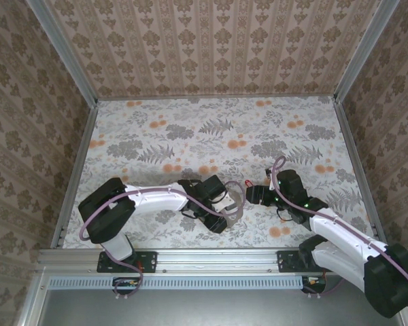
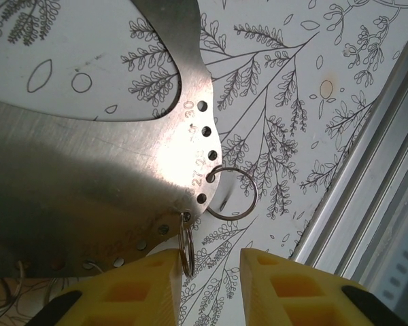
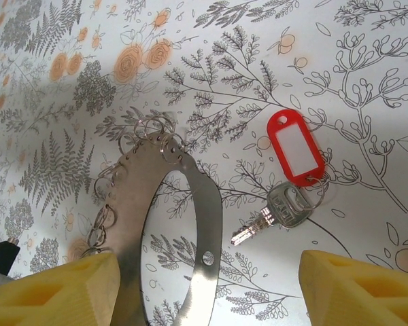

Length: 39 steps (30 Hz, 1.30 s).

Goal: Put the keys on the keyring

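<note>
The keyring (image 3: 207, 210) is a flat steel hoop with punched holes and several small split rings (image 3: 156, 132) along its edge. Just right of it on the flowered table lie the keys: one silver key (image 3: 285, 207) joined to a red tag (image 3: 296, 146). Above both, my right gripper (image 3: 207, 288) is open wide, with the hoop's band and the key's tip between its yellow fingers (image 3: 54, 288). In the left wrist view the hoop (image 2: 88, 176) is just beyond the tips of my left gripper (image 2: 211, 272). Its jaws stand a little apart, and a split ring (image 2: 185, 244) hangs by the left finger. From above, both grippers (image 1: 224, 198) (image 1: 253, 193) meet at the hoop (image 1: 235, 207).
An aluminium rail (image 2: 367, 176) runs along the table's near edge, close to the left gripper. Patterned walls (image 1: 217, 47) close the table in on three sides. The far half of the flowered table (image 1: 217, 129) lies beyond both arms.
</note>
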Tool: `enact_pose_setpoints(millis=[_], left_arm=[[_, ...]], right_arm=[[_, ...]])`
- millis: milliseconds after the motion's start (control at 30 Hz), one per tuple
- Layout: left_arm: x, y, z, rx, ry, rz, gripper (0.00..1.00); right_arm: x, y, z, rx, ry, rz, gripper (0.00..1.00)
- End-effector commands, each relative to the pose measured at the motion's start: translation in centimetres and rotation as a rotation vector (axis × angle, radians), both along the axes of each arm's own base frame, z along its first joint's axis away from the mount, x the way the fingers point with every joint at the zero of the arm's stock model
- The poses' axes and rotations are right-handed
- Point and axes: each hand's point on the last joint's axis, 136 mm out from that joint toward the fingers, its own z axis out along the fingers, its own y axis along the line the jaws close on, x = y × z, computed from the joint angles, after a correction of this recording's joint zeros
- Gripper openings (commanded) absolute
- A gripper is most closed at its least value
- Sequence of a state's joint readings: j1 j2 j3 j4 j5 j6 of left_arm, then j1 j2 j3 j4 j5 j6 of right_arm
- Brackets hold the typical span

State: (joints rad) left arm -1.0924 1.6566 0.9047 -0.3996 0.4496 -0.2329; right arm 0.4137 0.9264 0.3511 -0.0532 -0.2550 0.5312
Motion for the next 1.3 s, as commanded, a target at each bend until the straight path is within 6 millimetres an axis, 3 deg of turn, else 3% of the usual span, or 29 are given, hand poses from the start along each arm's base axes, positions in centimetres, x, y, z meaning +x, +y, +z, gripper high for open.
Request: enact_pose_setpoints(millis=[0, 333, 567, 900, 1067, 1267], left_arm=[[-0.5, -0.2, -0.3, 0.017, 0.03, 0.005, 0.28], [-0.4, -0.3, -0.6, 0.017, 0.025, 0.008, 0.23], [-0.1, 0.0, 0.7, 0.014, -0.048, -0.02, 0.23], [0.7, 0.4, 0.5, 0.054, -0.111, -0.03, 0.23], [0.9, -0.7, 0.2, 0.038, -0.108, -0.044, 0.22], [1.0, -0.1, 0.3, 0.051, -0.114, -0.035, 0.03]], right_arm=[[-0.1, -0.1, 0.0, 0.018, -0.003, -0.011, 0.71], [-0.1, -0.3, 0.2, 0.023, -0.013, -0.017, 0.72], [-0.1, -0.3, 0.1, 0.026, -0.012, -0.019, 0.72], [-0.2, -0.4, 0.3, 0.027, -0.018, -0.023, 0.71], [-0.3, -0.4, 0.5, 0.029, -0.021, -0.021, 0.71], [-0.4, -0.7, 0.8, 0.027, -0.039, -0.033, 0.72]])
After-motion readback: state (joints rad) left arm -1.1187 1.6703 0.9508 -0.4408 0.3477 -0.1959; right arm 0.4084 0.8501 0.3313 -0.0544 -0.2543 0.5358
